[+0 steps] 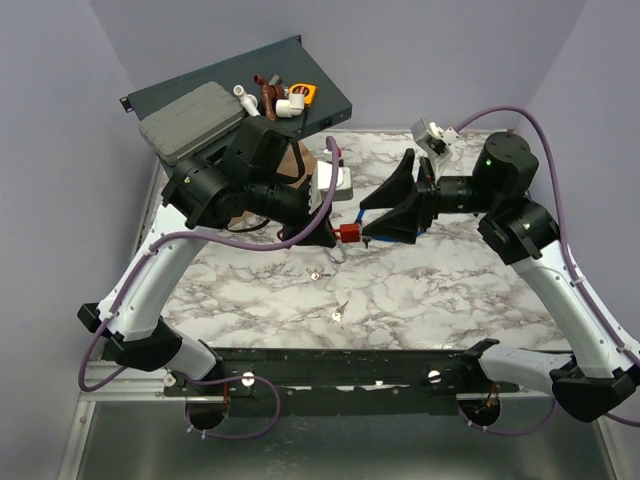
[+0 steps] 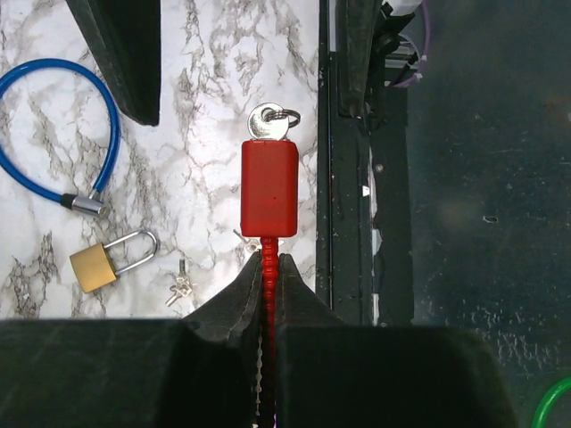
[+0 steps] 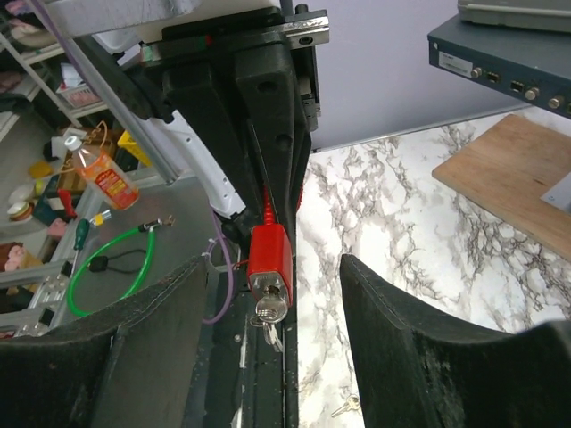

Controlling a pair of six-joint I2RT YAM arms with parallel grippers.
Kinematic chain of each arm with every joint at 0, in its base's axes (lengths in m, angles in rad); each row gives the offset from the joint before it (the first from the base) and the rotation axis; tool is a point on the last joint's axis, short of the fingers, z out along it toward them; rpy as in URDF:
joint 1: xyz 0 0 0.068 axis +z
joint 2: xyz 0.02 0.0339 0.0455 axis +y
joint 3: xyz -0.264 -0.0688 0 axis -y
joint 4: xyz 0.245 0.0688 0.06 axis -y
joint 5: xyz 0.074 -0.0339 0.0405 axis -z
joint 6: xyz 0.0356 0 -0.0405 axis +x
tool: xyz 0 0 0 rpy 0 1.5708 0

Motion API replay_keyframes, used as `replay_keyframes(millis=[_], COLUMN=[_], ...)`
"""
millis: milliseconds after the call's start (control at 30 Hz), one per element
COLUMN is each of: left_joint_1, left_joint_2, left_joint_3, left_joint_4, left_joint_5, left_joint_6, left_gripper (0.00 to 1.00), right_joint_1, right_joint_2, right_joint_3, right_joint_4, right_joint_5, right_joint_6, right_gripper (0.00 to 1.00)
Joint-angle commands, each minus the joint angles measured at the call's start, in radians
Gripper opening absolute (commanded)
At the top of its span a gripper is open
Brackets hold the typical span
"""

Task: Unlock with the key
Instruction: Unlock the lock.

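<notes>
My left gripper [image 2: 265, 259] is shut on the red ribbed cable of a red lock [image 2: 268, 187], holding it up above the marble table [image 1: 430, 290]. A small silver key [image 2: 268, 122] with a ring sticks out of the lock's keyhole end. In the right wrist view the key [image 3: 270, 308] hangs below the lock body [image 3: 268, 259], between my right gripper's [image 3: 272, 267] wide-apart fingers, touching neither. From above, the right gripper [image 1: 366, 220] faces the lock [image 1: 350, 234] from the right.
A brass padlock [image 2: 96, 266] and a blue cable [image 2: 53, 125] lie on the table below the lock. Loose small keys [image 1: 341, 311] lie near the middle. A dark box [image 1: 240, 90], grey case [image 1: 190, 120] and wooden board [image 3: 508, 169] stand at the back.
</notes>
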Motion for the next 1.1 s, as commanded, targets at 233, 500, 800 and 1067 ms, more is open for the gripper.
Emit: replay_keyframes(millis=[233,500,800,1067], left_joint_1=[0.007,0.015,0.014,0.014], left_joint_2=[0.040,0.077,0.110,-0.010], left_joint_3=[0.081,0.130,0.178,0.126], left_joint_4=[-0.033,-0.059,-0.088,0.025], left_joint_5=[0.013,0.010,-0.013,-0.175], left_joint_6=[-0.062,-0.085,-0.100,-0.040], left_gripper=[0.00,0.00,0.16,0.98], right_joint_1=[0.034,0.086,0.104,0.104], right_joint_2=[0.055,0.079,0.097,0.091], right_joint_3=[0.045,0.073,0.084,0.061], right_joint_4=[-0.072,-0.130,-0.162,-0.129], right_joint_5=[-0.019,0.036,0.109,0.205], right_joint_6=[-0.074,-0.115,-0.122,-0.065], right_gripper=[0.63,0.56,0.02,0.01])
